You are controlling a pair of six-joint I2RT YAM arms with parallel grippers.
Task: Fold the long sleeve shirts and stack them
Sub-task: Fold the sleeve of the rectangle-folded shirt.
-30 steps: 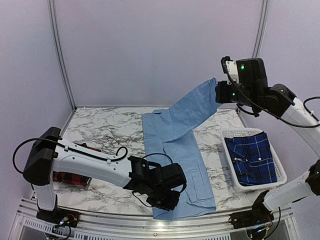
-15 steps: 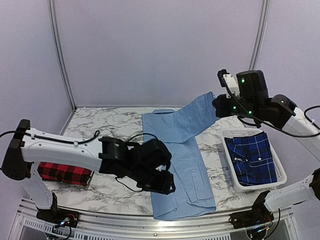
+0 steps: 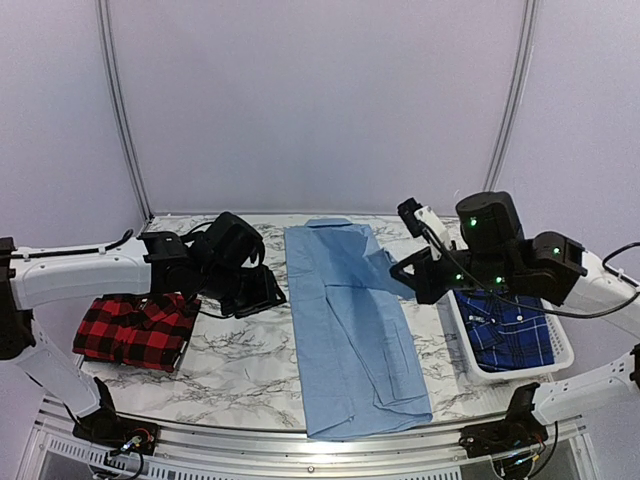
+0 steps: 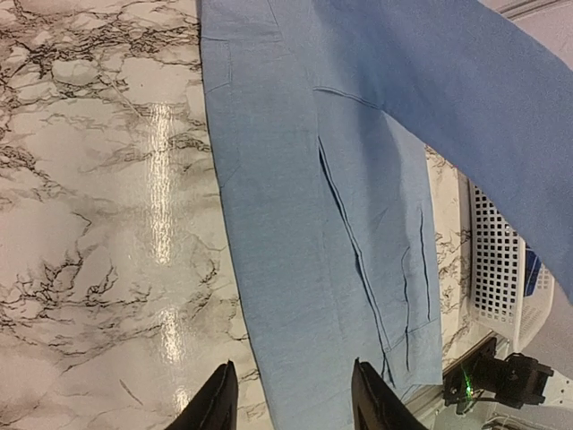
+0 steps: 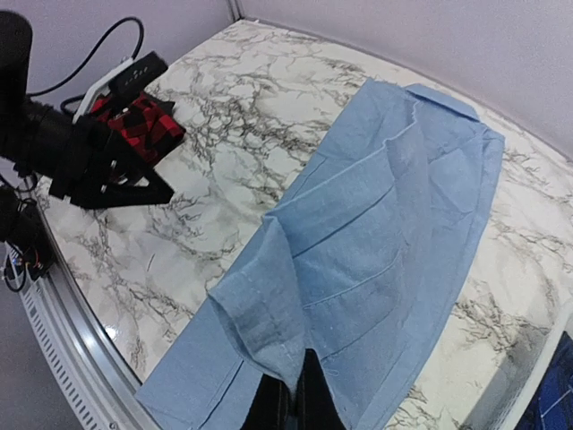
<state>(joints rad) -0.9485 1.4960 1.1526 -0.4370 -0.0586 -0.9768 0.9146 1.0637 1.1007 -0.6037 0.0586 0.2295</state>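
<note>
The right gripper (image 3: 403,274) is clamped on the cuff end of a sleeve (image 3: 372,268), held high above the right edge of the light blue shirt (image 3: 345,340), between that edge and the white basket (image 3: 468,352). The shirt lies flat down the middle of the marble table (image 3: 220,250), collar at the far edge and hem at the near edge, so its long axis runs far to near. The sleeve slants from the far shoulder out to the gripper, and the body lies to the gripper's left. Laying the sleeve lengthwise on the body will probably mean carrying the cuff leftward and toward the near edge. The right arm is nearer and already has the cloth. The left gripper (image 3: 262,293) hangs with its fingers apart and nothing between them, over bare marble just left of the shirt. Past it, the red-and-black check shirt (image 3: 135,330) lies folded near the left edge, and the dark blue plaid shirt (image 3: 510,335) sits in the basket. The right wrist view shows the sleeve (image 5: 340,269) draping from its pinched fingertips (image 5: 309,394), with a fold the top view hides. The left wrist view shows the seams and the hem corner.
</note>
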